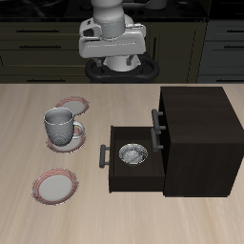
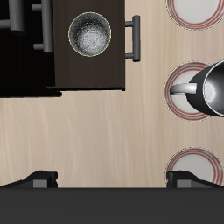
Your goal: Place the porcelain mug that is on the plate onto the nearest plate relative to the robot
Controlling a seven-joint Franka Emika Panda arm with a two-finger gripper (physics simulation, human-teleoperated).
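The porcelain mug (image 1: 60, 125), pale grey with a side handle, stands upright on the middle plate (image 1: 75, 136) of three red-rimmed saucers. It also shows in the wrist view (image 2: 211, 88), on its plate (image 2: 178, 103). The plate nearest the robot (image 1: 72, 102) lies just behind the mug, partly hidden by it, and holds nothing; it also shows in the wrist view (image 2: 197, 166). My gripper (image 1: 112, 46) hangs high over the table's back, well away from the mug. It is open and empty, with its fingertips (image 2: 39, 178) set wide apart.
A third plate (image 1: 54, 186) lies near the table's front edge. A dark cabinet (image 1: 195, 133) stands beside the plates, its drawer (image 1: 116, 176) pulled open toward them with a small metallic bowl (image 1: 132, 154) inside. The drawer handle (image 1: 103, 155) juts out.
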